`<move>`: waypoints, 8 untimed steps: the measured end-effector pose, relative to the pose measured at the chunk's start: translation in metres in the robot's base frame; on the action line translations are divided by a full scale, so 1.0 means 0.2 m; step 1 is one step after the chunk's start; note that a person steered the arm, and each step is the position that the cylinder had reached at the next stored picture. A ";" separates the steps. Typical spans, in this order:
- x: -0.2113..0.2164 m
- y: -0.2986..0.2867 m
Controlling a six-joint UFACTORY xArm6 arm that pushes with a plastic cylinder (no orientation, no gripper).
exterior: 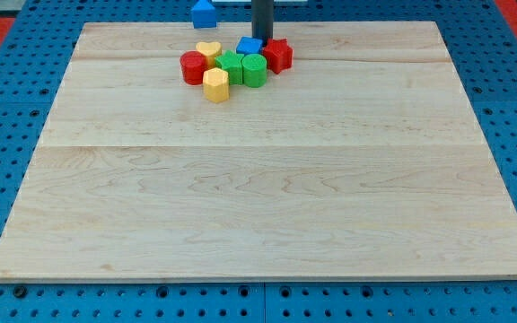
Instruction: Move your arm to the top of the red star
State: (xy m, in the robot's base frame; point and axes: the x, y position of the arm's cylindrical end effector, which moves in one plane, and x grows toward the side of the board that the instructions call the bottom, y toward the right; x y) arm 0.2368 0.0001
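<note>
The red star [278,55] sits at the right end of a tight cluster of blocks near the view's top of the wooden board [258,179]. My tip [262,39] stands just above and slightly left of the red star, between it and a blue block [249,46]. Touching in the cluster are a green star [232,65], a green block [254,69], a yellow heart [207,50], a red cylinder [193,67] and a yellow hexagonal block [215,84].
A blue house-shaped block [205,13] lies apart at the board's top edge, left of my rod. The board rests on a blue perforated table [7,135] with red patches at the top corners.
</note>
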 end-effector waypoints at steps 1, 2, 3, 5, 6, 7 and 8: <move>0.01 0.00; -0.11 0.11; -0.17 0.17; -0.19 0.18; -0.19 0.15; -0.19 0.14; -0.19 0.11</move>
